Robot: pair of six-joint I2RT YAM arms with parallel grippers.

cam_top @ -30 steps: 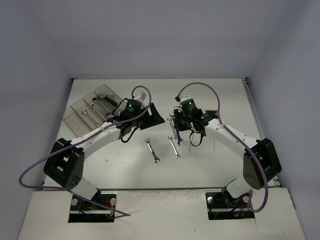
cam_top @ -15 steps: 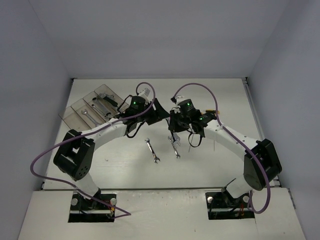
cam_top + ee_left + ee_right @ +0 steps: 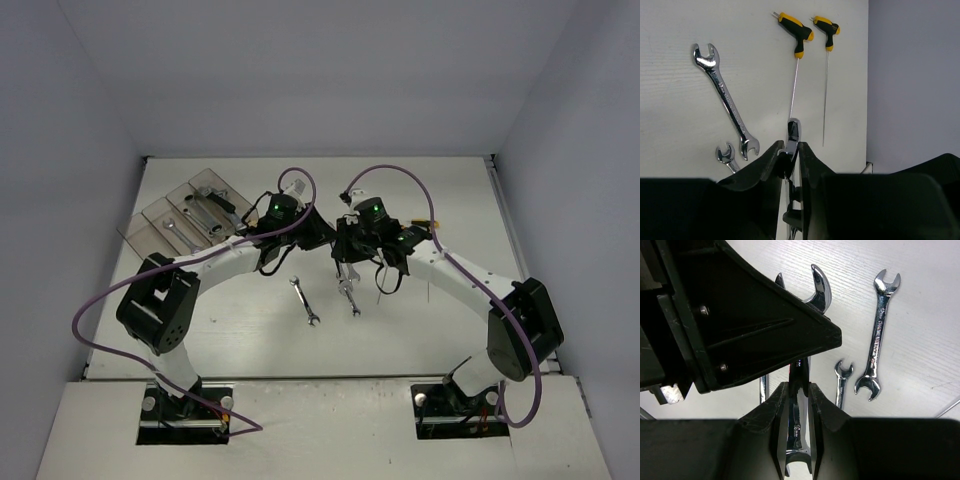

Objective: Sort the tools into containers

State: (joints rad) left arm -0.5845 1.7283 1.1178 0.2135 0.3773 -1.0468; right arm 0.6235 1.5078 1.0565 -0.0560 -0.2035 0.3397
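Note:
A chrome wrench (image 3: 820, 290) hangs above the table's middle with both grippers on it. My right gripper (image 3: 799, 387) is shut on its shank, its lower head between the fingers. My left gripper (image 3: 790, 147) is shut on the same wrench (image 3: 793, 131), whose end sticks out past the fingertips. In the top view the left gripper (image 3: 322, 235) and right gripper (image 3: 345, 248) meet nose to nose. The containers (image 3: 140, 232), clear bins in a row, stand at the back left with wrenches inside.
Three wrenches lie on the table below the grippers, a longer one (image 3: 727, 102) and a short one (image 3: 726, 154) among them; from above these wrenches (image 3: 305, 302) (image 3: 348, 295) lie in front of the grippers. Two yellow-handled hex keys (image 3: 799, 37) (image 3: 827, 30) lie to the right.
My left arm has swung right, away from the containers, up to the right gripper. Its jaws went from open to shut on the wrench. The right arm shifted slightly left.

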